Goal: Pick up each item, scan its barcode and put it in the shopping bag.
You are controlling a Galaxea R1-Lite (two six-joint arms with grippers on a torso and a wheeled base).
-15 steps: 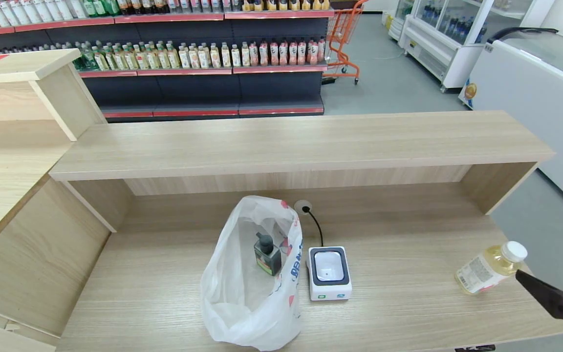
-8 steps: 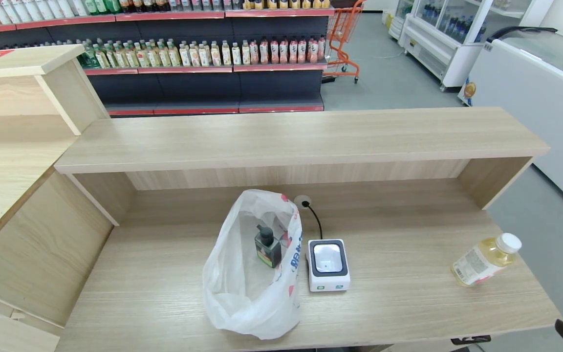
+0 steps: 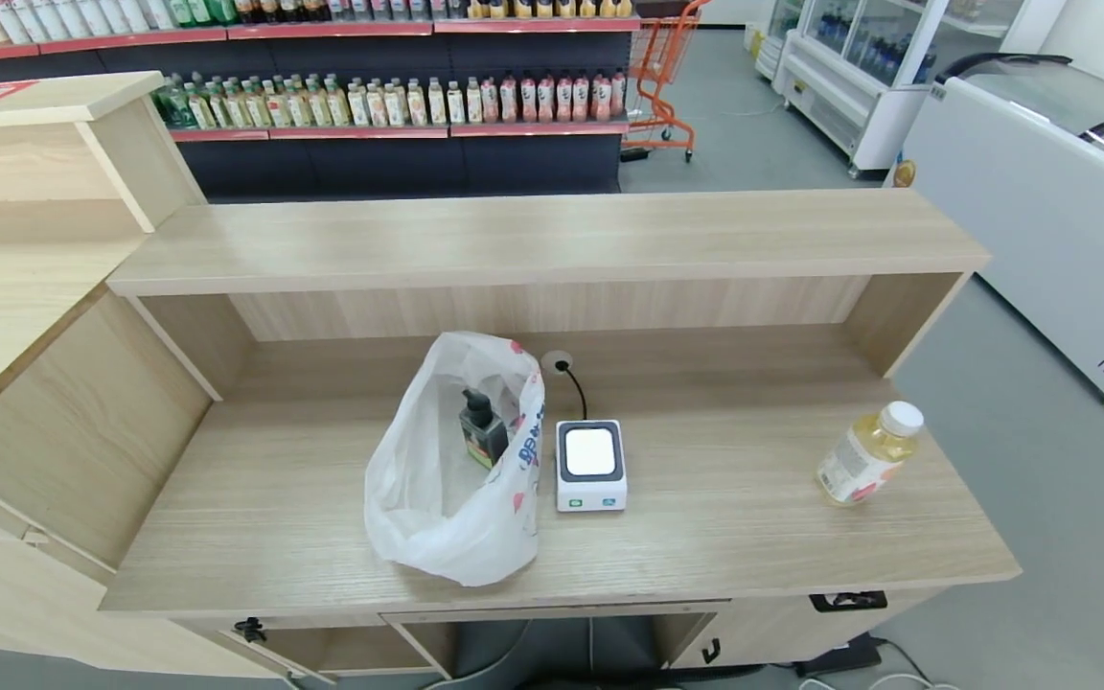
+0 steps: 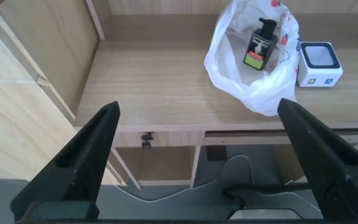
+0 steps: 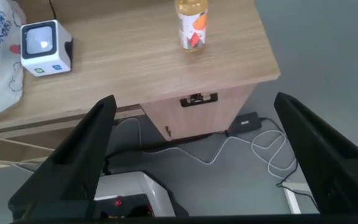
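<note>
The pale matt wood-grain tabletop (image 3: 724,537) carried a crinkled translucent white plastic shopping bag (image 3: 437,522), a smooth white plastic scanner box (image 3: 590,495) and a clear glossy plastic bottle (image 3: 866,456).

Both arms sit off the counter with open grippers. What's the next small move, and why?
Probably advance the right gripper toward the yellow drink bottle. It stands unbagged near the right end of the counter, on that arm's side, while the pump bottle already sits in the shopping bag. The gripper is open, short of the counter edge.
</note>
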